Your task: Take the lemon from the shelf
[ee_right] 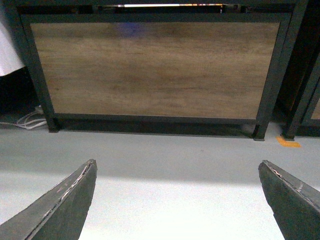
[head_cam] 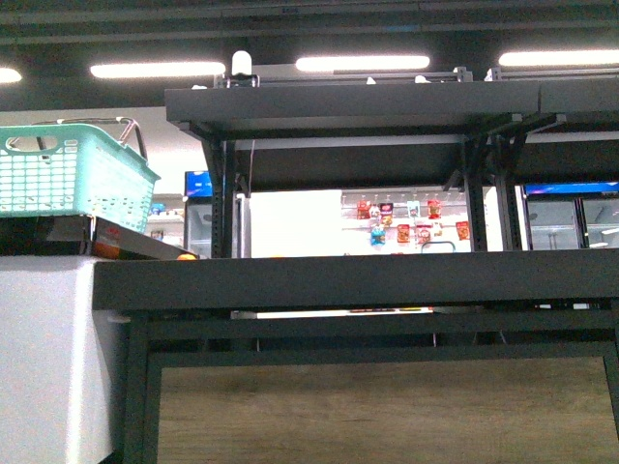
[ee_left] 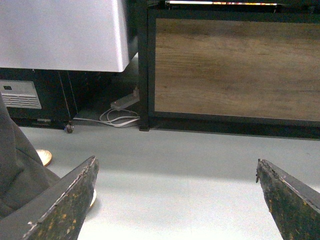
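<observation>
Front view: black shelf (head_cam: pixel 368 280) fills the frame, its middle deck running to the right edge and the upper deck (head_cam: pixel 348 101) above it. A small orange-yellow sliver (head_cam: pixel 186 257) pokes up at the middle deck's left end; too little shows to call it the lemon. A teal basket (head_cam: pixel 73 179) sits high, beyond the shelf's left end, above a white cabinet (head_cam: pixel 48 358). A wood panel (head_cam: pixel 387 411) closes the shelf's base. Hanging snack packets (head_cam: pixel 406 224) show far behind, between the uprights.

Left wrist view: left gripper (ee_left: pixel 176 162) low over the grey floor (ee_left: pixel 175 150), jaws wide, nothing between. A power strip (ee_left: pixel 125 102) and cables lie at the base's corner.

Right wrist view: right gripper (ee_right: pixel 177 162) likewise over the floor, jaws wide and empty, facing the wood panel. An orange floor mark (ee_right: pixel 289 143) lies by the shelf's foot.
</observation>
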You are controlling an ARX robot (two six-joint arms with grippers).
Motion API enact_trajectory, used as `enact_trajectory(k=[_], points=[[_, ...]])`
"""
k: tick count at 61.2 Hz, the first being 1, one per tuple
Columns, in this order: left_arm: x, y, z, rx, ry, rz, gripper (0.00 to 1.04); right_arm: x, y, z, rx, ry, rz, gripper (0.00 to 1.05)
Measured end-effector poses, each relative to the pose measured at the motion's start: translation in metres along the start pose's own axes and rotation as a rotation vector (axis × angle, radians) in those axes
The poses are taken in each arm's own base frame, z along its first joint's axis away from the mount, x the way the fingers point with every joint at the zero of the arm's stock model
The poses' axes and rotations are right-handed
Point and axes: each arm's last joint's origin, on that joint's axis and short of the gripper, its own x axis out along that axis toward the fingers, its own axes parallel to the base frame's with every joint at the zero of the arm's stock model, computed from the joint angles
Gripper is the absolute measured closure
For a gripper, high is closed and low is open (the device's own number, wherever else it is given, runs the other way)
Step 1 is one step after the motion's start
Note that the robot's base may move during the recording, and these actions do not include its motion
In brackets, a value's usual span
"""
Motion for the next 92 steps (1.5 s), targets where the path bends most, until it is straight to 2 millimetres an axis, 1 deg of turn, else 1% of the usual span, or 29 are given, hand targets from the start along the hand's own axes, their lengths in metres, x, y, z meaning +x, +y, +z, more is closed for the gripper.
enact_trajectory(k=[92], points=[[0.0,0.0,0.0,0.0,0.0,0.0,0.08,0.0,0.0,0.0,0.0,0.0,0.0,0.07]])
